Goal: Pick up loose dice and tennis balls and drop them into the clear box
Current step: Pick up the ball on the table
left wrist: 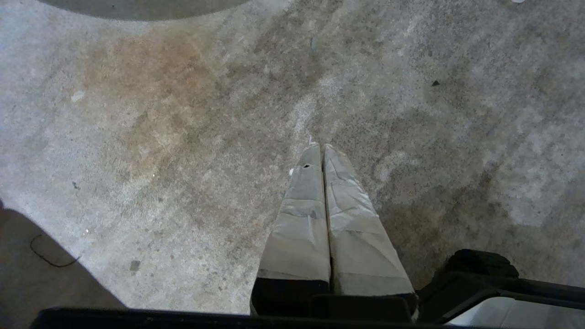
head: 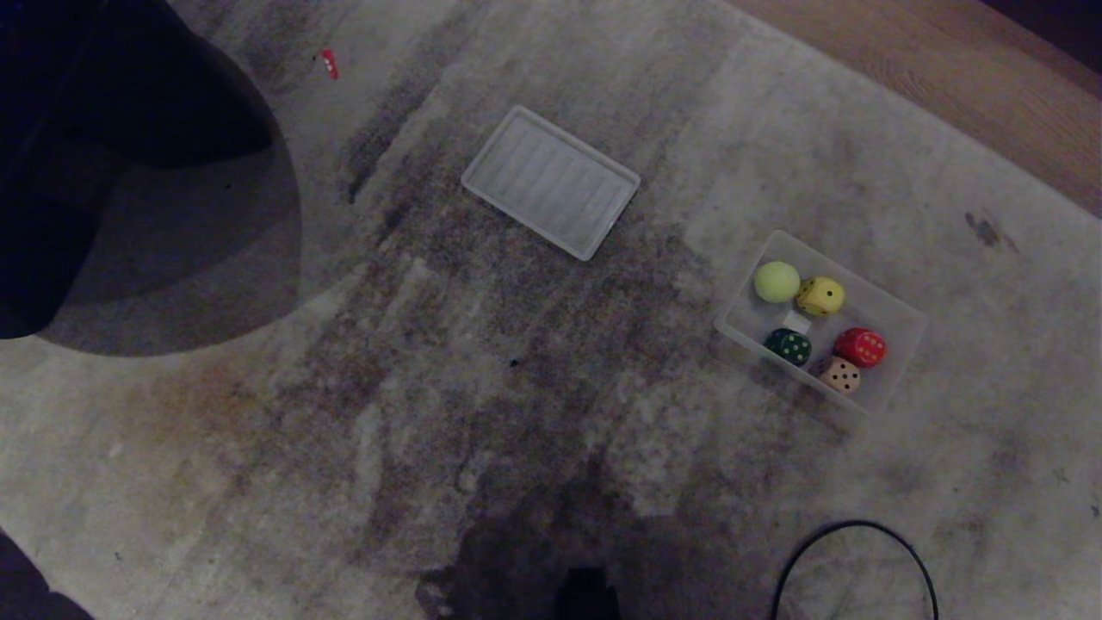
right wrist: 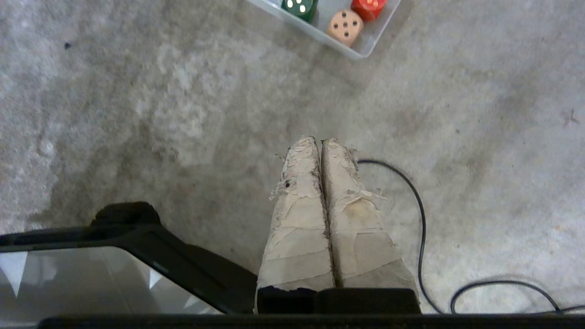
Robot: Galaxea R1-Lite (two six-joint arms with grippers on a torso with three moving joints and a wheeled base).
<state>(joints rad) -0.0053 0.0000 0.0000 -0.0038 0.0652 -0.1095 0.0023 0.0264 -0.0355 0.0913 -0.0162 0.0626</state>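
Box holds 4 dice and 1 ball. Both claws, left and right, are closed, empty. You scan the carpet for ball 2 first.

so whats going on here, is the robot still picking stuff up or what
Nothing is being handled right now. The clear box on the carpet holds one tennis ball and the yellow die, green die, red die and tan die. Its ribbed lid lies apart. The left hand and right hand are shut and empty above bare carpet.
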